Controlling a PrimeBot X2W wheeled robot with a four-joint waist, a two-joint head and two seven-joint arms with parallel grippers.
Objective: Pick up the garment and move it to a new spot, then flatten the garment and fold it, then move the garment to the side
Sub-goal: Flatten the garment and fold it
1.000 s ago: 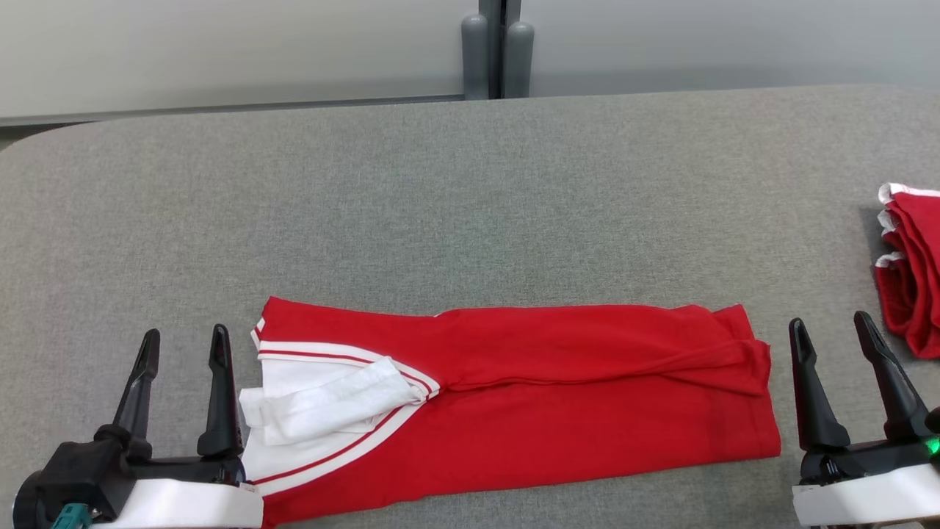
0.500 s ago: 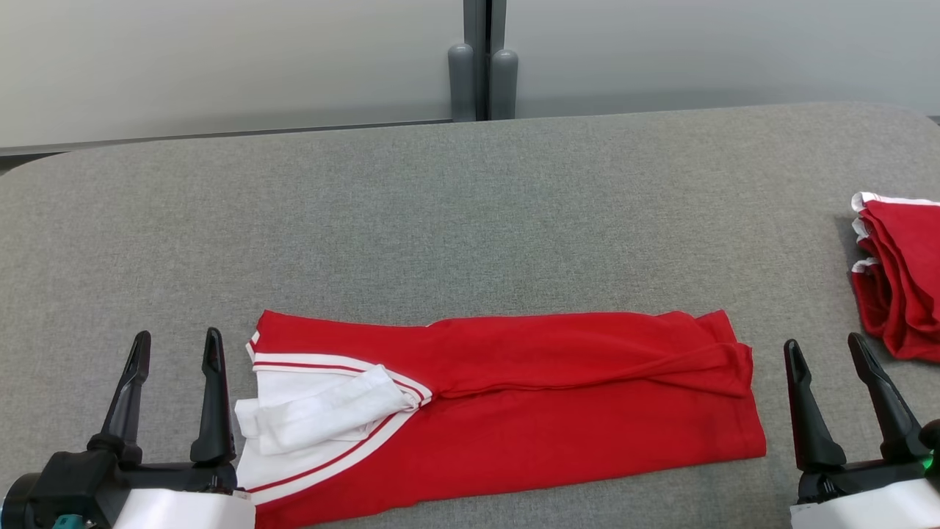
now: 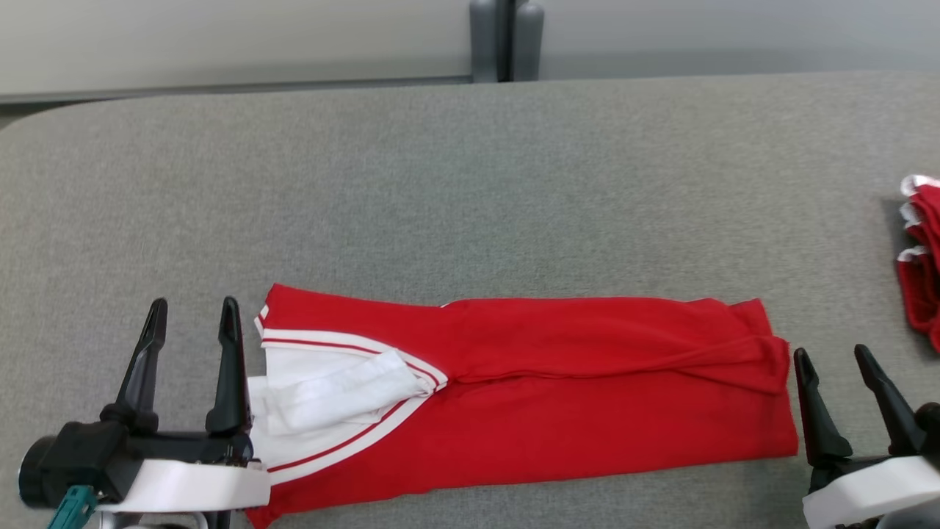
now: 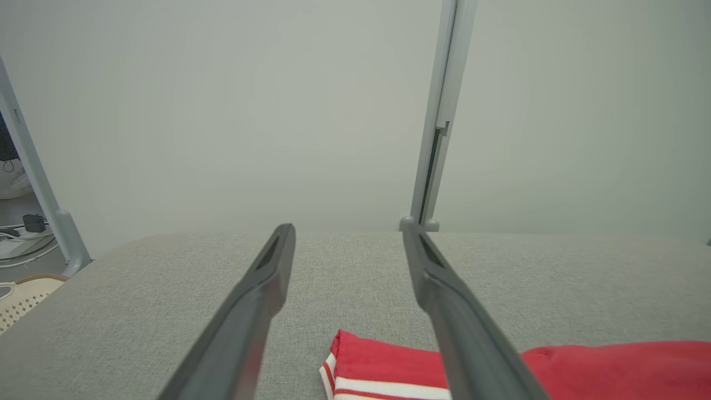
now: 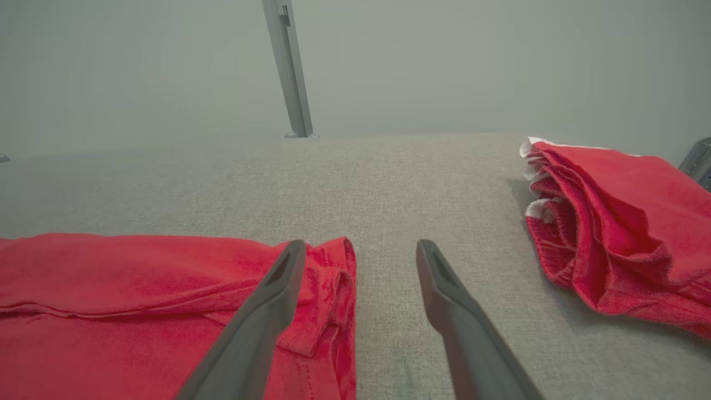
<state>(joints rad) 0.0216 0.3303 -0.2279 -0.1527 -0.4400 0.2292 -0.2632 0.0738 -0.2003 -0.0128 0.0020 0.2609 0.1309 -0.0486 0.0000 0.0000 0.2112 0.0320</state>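
While the left arm waits at the near side and the right arm comes down there, the red shirt (image 3: 529, 389) lies on the grey tabletop (image 3: 470, 184) as a long narrow band running crosswise, close to the near edge. Sides look already turned in; the top layer overlaps along a lengthwise seam of folds.

- Collar end: white striped neck trim (image 3: 345, 382) with white inner fabric showing. A little bunched, not quite flat.
- Hem end: layers slightly rumpled and stepped at the far corner.
- Left gripper (image 3: 194, 303): jaws wide apart, holding nothing. Sits just beside the shirt's collar end, its inner finger right against the white trim.
- Right gripper (image 3: 830, 351): jaws likewise spread and empty. Just beside the shirt's hem end; its wrist view puts one finger over the hem corner and the other over bare cloth-covered tabletop.
- Stack of folded red garments (image 3: 922, 279): well apart from the shirt, beyond its hem end. Probably where finished pieces go.

Judgement: lengthwise fold done, end-to-end fold not yet made. The grippers bracket the two short ends, which suits pinching one end and carrying it over the other. The loose hem layers could slip apart if only the top one is caught.
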